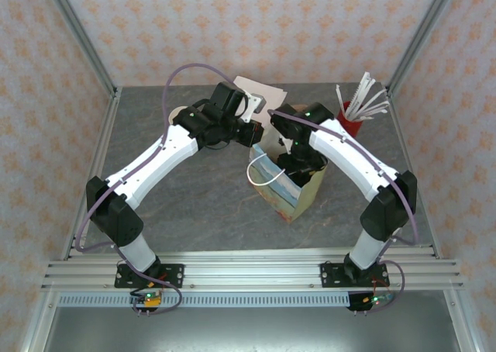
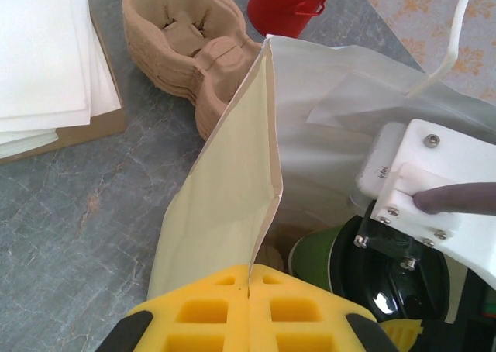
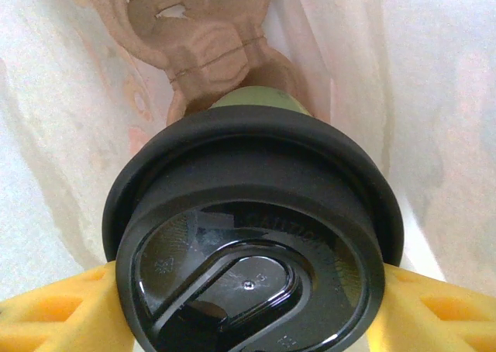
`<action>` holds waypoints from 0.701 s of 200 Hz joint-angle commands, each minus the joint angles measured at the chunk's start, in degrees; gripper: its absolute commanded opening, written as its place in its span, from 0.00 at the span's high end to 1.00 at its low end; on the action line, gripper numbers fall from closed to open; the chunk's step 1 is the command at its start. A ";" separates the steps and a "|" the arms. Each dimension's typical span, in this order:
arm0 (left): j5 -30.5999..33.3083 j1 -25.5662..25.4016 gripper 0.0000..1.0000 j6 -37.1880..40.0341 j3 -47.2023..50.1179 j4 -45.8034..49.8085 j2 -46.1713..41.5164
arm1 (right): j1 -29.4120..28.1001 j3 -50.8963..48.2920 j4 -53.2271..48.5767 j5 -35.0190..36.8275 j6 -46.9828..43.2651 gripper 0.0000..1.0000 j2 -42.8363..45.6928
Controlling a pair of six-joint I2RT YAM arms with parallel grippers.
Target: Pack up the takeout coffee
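Note:
The takeout coffee has green sides and a black lid, and my right gripper is closing on it, a yellow finger on each side of the lid. The cup is inside the paper bag, above a brown cardboard cup carrier at the bag's bottom. My left gripper is shut on the bag's cream rim, pinching the folded edge and holding the mouth apart. In the left wrist view the coffee shows just inside the bag under the right wrist.
A stack of cardboard carriers and white paper sheets lie behind the bag. A red holder with straws stands at the back right. Metal frame posts line both sides of the table.

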State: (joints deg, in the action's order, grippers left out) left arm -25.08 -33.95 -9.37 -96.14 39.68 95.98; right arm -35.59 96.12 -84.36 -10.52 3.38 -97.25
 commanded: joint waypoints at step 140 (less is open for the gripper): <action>0.73 0.47 0.92 0.75 0.18 1.80 -1.15 | 0.90 -6.28 5.17 1.18 -1.97 0.32 -0.81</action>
State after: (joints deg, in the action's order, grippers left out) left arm -25.08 -33.95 -9.15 -96.14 39.68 95.98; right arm -35.20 90.61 -79.83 -10.50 2.24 -98.00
